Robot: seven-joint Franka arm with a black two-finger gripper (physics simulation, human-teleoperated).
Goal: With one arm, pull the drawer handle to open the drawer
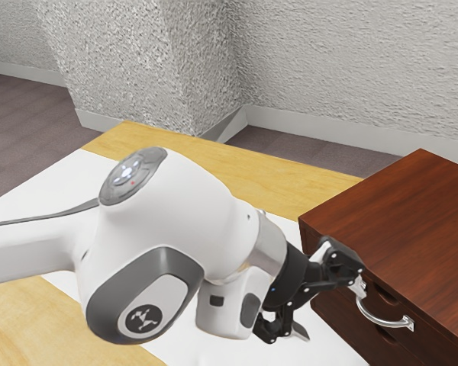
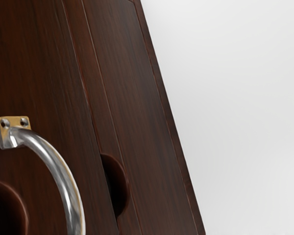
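Exterior view's right holds the drawer handle [image 1: 383, 319], just beside the wide-spread gripper [image 1: 328, 301], which grasps nothing.

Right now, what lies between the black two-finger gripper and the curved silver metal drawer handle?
Nothing. In the exterior view the short gap between the open black gripper and the curved silver handle is bare.

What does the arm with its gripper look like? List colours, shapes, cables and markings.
The arm has rounded, glossy white shells with grey joint caps. The front cap bears a white emblem. The top cap carries small dots, one of them red. A silver ring sits before the black two-finger gripper. A thin grey cable runs along the link.
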